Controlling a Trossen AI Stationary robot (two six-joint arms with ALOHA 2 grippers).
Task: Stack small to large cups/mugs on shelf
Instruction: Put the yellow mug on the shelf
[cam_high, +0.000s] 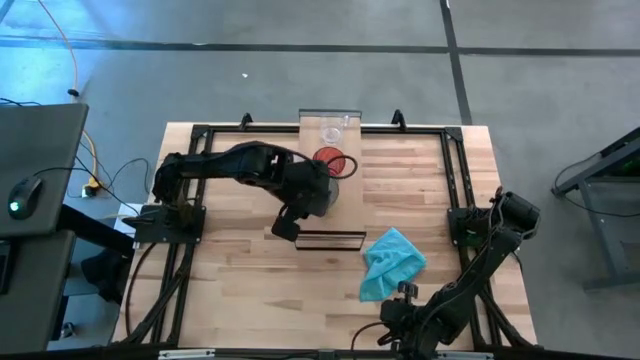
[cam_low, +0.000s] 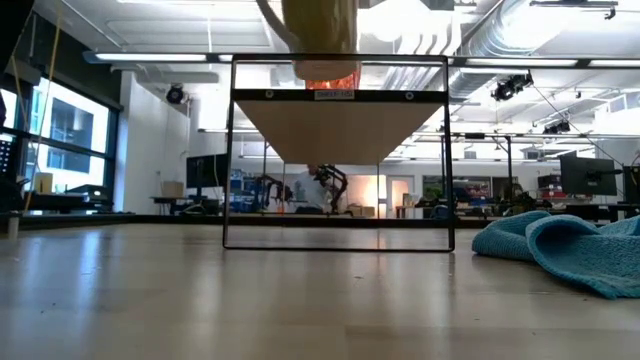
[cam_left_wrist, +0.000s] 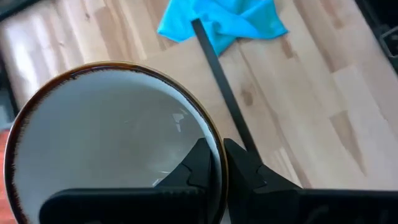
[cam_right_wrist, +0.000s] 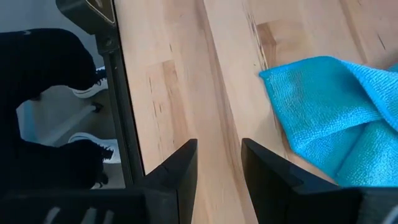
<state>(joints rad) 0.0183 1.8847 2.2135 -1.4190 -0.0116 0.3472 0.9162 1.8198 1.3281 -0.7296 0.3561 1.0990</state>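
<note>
The shelf (cam_high: 331, 239) is a narrow light-wood board on a dark frame (cam_low: 338, 125) at the table's middle. A tiny clear glass (cam_high: 332, 132) stands on its far end, and a red cup (cam_high: 331, 160) stands on the board nearer the middle. My left gripper (cam_left_wrist: 222, 163) is shut on a cream mug (cam_left_wrist: 106, 143) with a brown rim. In the low view the mug (cam_low: 318, 25) hangs over the red cup (cam_low: 327, 72). My left arm partly hides the mug in the high view. My right gripper (cam_right_wrist: 219, 163) is open above the table's near right part, beside a teal cloth (cam_right_wrist: 329, 118). My left gripper pinches the mug's wall at the rim (cam_left_wrist: 217, 140), with one finger (cam_left_wrist: 198, 163) inside the mug and the other (cam_left_wrist: 244, 168) outside. The fingers slant down from above. The mug hangs upright, mouth up, clear of the shelf.
The teal cloth (cam_high: 392, 262) lies crumpled on the tabletop just right of the shelf's near end. A dark metal frame (cam_high: 455, 180) runs along the table's edges. Bare planks lie left of the shelf (cam_high: 240, 270).
</note>
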